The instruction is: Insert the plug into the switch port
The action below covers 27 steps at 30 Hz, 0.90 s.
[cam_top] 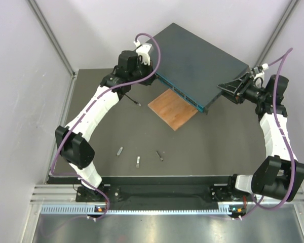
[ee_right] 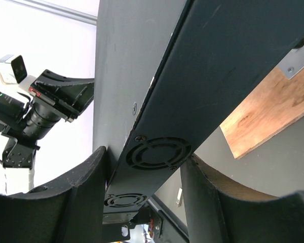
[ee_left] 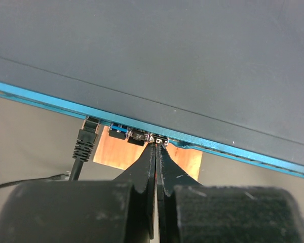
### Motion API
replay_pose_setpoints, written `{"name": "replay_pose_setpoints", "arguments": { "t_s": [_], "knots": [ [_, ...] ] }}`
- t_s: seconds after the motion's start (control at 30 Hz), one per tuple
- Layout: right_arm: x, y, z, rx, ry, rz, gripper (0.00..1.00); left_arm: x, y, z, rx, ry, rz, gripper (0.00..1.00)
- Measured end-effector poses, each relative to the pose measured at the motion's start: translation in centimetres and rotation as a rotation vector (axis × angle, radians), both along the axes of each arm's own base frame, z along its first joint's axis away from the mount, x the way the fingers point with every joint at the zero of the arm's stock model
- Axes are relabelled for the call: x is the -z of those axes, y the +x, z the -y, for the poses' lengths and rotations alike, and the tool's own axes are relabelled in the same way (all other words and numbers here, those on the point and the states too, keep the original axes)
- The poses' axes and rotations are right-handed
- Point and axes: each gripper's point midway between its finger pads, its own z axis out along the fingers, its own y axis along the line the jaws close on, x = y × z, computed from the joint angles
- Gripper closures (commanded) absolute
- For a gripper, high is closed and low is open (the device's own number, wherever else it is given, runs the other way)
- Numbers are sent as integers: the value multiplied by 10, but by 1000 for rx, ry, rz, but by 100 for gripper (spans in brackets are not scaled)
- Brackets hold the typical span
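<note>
The switch [cam_top: 197, 58] is a dark blue-grey box with a teal front face [ee_left: 35, 97], held tilted in the air above a wooden board. My left gripper [ee_left: 157, 145] is at the socket row, fingers pressed together on a small plug. Only the plug's silvery end [ee_left: 158, 138] shows at the fingertips, right at a socket. In the top view this gripper [cam_top: 151, 71] sits at the front's left end. My right gripper [ee_right: 147, 172] clamps the switch's side wall with the fan vents [ee_right: 154, 153], one finger [ee_right: 81, 197] on each face. It shows at the switch's right corner [cam_top: 233, 87].
A black cable plug [ee_left: 87, 137] sits in a socket left of my fingertips, beside blue [ee_left: 117, 129] and black [ee_left: 137, 135] inserts. The wooden board [cam_top: 173, 109] lies under the switch front. Three small loose plugs [cam_top: 138, 161] lie near the table's front. Metal frame posts stand at the back corners.
</note>
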Motion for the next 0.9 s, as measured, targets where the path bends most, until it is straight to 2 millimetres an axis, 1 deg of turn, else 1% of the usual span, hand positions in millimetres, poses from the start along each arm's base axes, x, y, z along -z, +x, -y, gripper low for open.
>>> {"name": "replay_pose_setpoints", "arguments": {
  "t_s": [0.13, 0.2, 0.27, 0.3, 0.33, 0.4, 0.43, 0.47, 0.5, 0.57, 0.6, 0.67, 0.7, 0.77, 0.8, 0.83, 0.9],
  "knots": [
    [0, 0, 0, -3, 1, -2, 100, 1, 1, 0, -19, -29, -27, 100],
    [-1, 0, 0, -3, 1, -1, 100, 1, 0, 1, -17, -38, -34, 94],
    [0, 0, 0, -4, -1, -3, 100, 1, 0, 1, -5, -37, -33, 85],
    [-1, 0, 0, -5, -3, -5, 99, 1, -1, 0, -1, -34, -33, 80],
    [-1, -1, 0, -5, -6, -8, 96, 1, -1, -2, 10, -23, -26, 75],
    [0, -1, 0, -9, -13, -11, 85, 2, -2, -7, 36, -6, -17, 67],
    [0, -1, 0, -11, -16, -14, 83, 4, -8, -9, 70, 2, -22, 59],
    [0, -1, 0, -13, -19, -14, 80, 7, -12, -13, 82, 12, -29, 55],
    [0, -1, 0, -13, -21, -14, 71, 9, -18, -19, 99, 17, -31, 52],
    [0, -1, 0, -14, -24, -18, 62, 15, -44, -37, 151, 49, -58, 46],
    [1, -1, 0, -15, -25, -18, 49, 15, -55, -48, 166, 62, -66, 44],
    [0, -1, 0, -18, -29, -21, 37, 10, -74, -73, 178, 94, -55, 42],
    [0, -1, 1, -20, -43, -5, 26, 5, -84, -87, 181, 113, -37, 38],
    [2, 1, -2, -37, -95, 43, 19, 1, -101, -107, 195, 154, -3, 36],
    [4, 2, -6, -54, -113, 56, 13, 1, -112, -113, 214, 176, 7, 36],
    [7, 2, -11, -74, -128, 64, 10, 2, -123, -115, 244, 195, 18, 35],
    [10, 2, -14, -90, -148, 77, 1, 12, -145, -116, 311, 228, 7, 35]
  ]
}}
